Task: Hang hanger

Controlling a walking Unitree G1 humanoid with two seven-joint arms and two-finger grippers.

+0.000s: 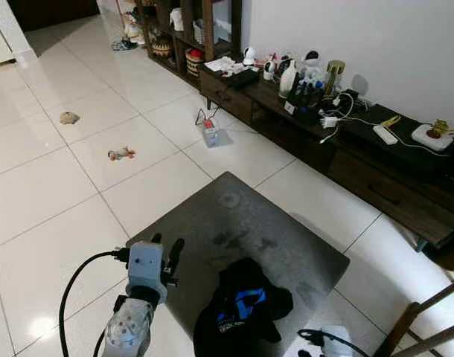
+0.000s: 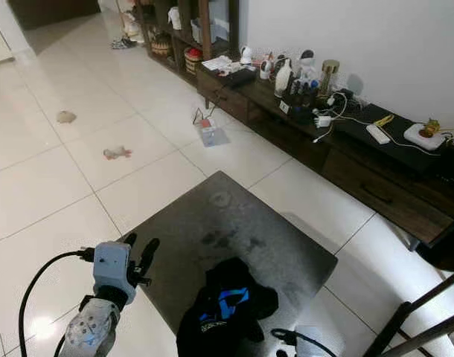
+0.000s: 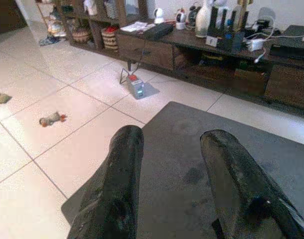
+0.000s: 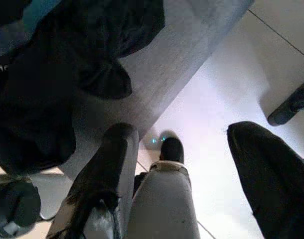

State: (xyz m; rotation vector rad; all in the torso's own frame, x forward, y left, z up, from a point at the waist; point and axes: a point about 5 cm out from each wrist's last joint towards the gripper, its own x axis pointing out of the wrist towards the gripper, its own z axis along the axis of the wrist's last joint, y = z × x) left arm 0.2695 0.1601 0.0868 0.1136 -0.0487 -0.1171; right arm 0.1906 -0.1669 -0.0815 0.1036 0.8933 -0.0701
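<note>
The left gripper (image 1: 166,255) is raised over the grey tabletop, fingers spread wide and empty, seemingly ready to reach. The right gripper (image 4: 182,164) hangs low, also spread wide, holding nothing. No hanger can be made out; a crumpled black-and-blue garment (image 1: 238,309) lies on the tabletop, possibly covering it.

- left gripper (image 1: 166,251): two long black fingers (image 3: 117,194) on a pale grey boxy wrist block
- silver rounded forearm, dotted with small holes
- black cable looping out at nine o'clock
</note>
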